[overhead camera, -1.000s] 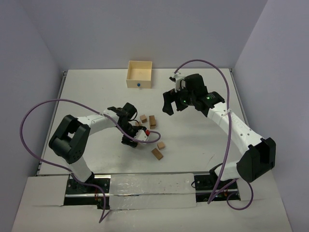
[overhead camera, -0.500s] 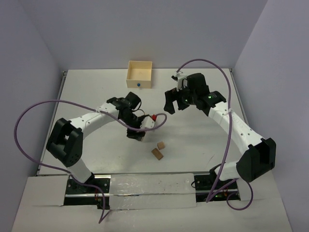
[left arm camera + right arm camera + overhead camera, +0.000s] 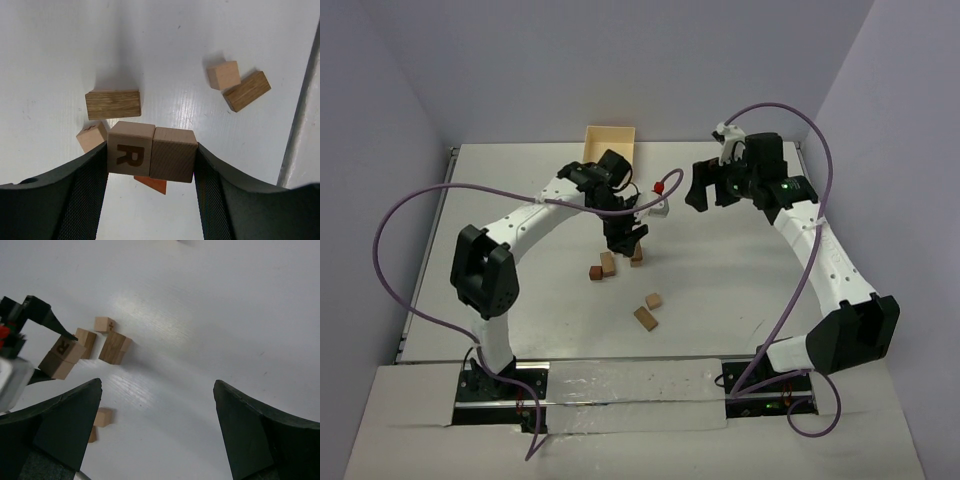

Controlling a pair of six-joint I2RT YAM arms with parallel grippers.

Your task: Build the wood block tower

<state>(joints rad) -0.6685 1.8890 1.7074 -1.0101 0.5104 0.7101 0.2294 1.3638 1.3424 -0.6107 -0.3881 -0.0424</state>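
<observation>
Over the white surface (image 3: 740, 290), my left arm (image 3: 525, 218) is reaching toward twelve o'clock. Its jaws are pinching two pale wooden cubes (image 3: 150, 155) side by side above the loose brown wooden blocks (image 3: 112, 104) at centre. The cubes are likely light, stiff and slick, so I'm squeezing their outer faces. My right jaws are hanging wide and empty at one o'clock.

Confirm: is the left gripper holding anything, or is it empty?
Holding. Two wood blocks, one marked R, sit side by side, clamped in the left gripper.

White table (image 3: 720, 290), pale lilac walls (image 3: 620, 60), even light
</observation>
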